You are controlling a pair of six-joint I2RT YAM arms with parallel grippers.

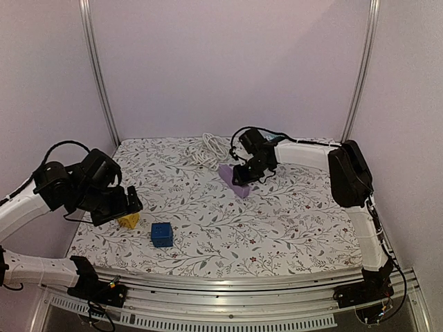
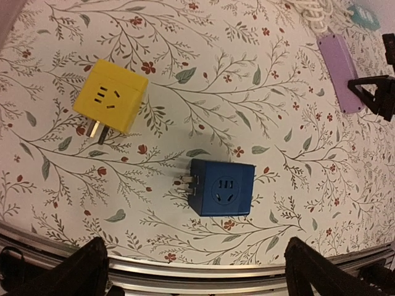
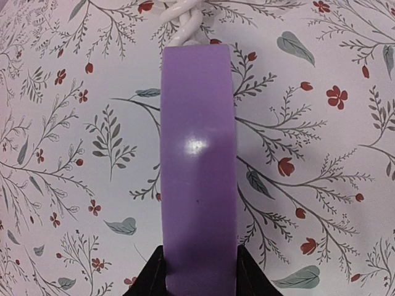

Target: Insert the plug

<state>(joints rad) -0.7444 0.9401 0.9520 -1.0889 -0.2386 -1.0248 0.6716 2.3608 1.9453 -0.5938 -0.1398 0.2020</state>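
Observation:
Two cube plugs lie on the floral cloth near the front left: a yellow one and a blue one. Each has metal prongs on its side and a socket face turned up. My left gripper hovers above them, open and holding nothing. A purple power strip lies at the middle back. My right gripper is shut on its near end, with a black finger pressed to each long side.
A white cord runs from the strip's far end and lies coiled at the back. A metal rail borders the table's front edge, just below the blue cube. White walls enclose the table.

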